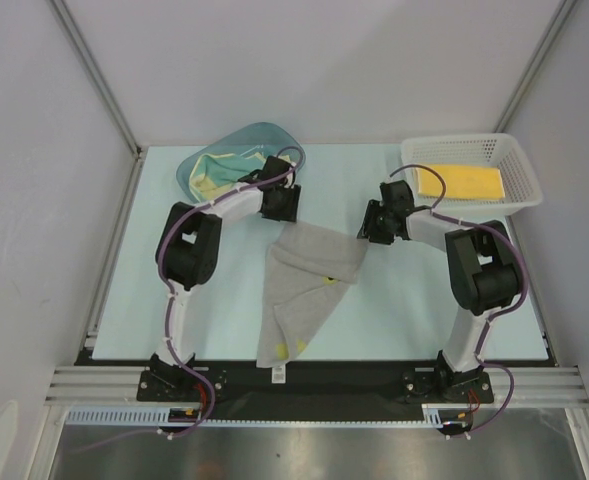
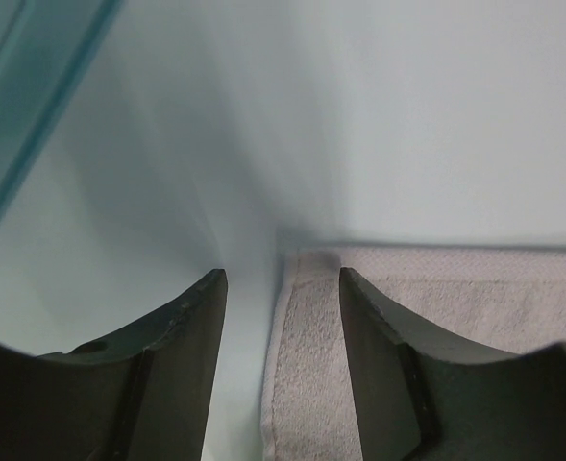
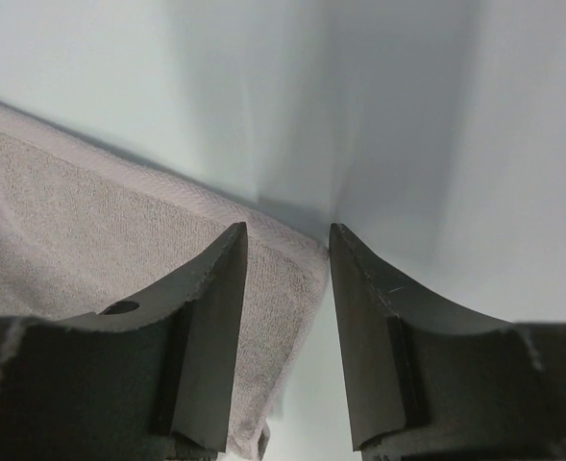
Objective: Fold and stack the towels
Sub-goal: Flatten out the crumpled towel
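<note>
A grey-beige towel [image 1: 304, 285] with small yellow spots lies crumpled on the table, folded roughly into a long triangle, with a white tag at its near end. My left gripper [image 1: 282, 212] is low over the towel's far left corner, jaws open, and the towel's hemmed edge [image 2: 307, 365] lies between the fingers. My right gripper [image 1: 371, 230] is low over the far right corner, jaws open, and that corner [image 3: 283, 288] lies between its fingers. A folded bright yellow towel [image 1: 461, 182] lies in the white mesh basket. Yellow and teal-green cloths [image 1: 219, 172] sit in the teal tub.
The teal plastic tub [image 1: 192, 160] stands at the back left, close behind my left gripper; its wall shows in the left wrist view [image 2: 13, 106]. The white mesh basket [image 1: 519, 165] stands at the back right. The pale blue table top [image 1: 414, 310] ends at a metal rail in front.
</note>
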`<state>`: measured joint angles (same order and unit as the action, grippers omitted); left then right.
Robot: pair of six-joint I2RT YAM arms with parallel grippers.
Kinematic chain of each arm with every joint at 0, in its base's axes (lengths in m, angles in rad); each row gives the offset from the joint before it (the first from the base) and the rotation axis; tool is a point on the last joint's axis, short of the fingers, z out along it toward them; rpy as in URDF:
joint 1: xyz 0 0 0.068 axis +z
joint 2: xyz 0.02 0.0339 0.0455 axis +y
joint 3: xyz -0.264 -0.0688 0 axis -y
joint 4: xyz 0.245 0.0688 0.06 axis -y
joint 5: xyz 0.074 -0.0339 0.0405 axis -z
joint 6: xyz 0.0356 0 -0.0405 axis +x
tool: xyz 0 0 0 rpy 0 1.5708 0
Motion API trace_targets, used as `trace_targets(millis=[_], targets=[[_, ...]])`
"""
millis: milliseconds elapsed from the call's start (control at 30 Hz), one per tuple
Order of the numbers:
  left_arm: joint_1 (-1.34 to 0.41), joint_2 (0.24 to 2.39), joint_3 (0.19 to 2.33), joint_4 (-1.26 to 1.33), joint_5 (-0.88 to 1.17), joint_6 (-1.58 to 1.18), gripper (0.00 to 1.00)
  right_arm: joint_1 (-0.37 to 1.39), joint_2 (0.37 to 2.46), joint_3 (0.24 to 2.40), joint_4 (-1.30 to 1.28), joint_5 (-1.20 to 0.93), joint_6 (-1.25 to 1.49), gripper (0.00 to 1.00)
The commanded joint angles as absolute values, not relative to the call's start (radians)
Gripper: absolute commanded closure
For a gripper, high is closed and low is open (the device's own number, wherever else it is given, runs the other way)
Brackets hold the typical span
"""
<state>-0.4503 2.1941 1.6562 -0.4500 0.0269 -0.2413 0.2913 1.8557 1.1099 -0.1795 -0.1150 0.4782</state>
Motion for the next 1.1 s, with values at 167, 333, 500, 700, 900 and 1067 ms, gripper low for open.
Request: trace_targets(millis=[167,333,500,700,900,1067], targets=[[-0.449,2.246,1.711,-0.468,0.011,-0.218,0.54,0.333,1.902,1.072,-0.146,-0.028,0.459,0.59],[-0.462,2.232,1.674,-0.479,0.005,-0.229,0.56,0.353,1.908,1.062,-0.138,-0.023,0.465,0.59],[-0.465,2.206,1.641,-0.482,0.009,-0.229,0.58,0.357,1.907,1.052,-0.135,-0.023,0.462,0.59],[-0.463,2.204,1.625,-0.5,0.017,-0.23,0.72,0.339,1.89,1.034,-0.132,-0.015,0.449,0.66],[-0.465,2.186,1.624,-0.512,0.096,-0.235,1.0,0.319,1.872,1.014,-0.095,-0.061,0.428,0.9],[-0.465,2.111,1.644,-0.561,0.159,-0.252,1.0,0.314,1.822,1.02,-0.084,-0.126,0.391,1.0]])
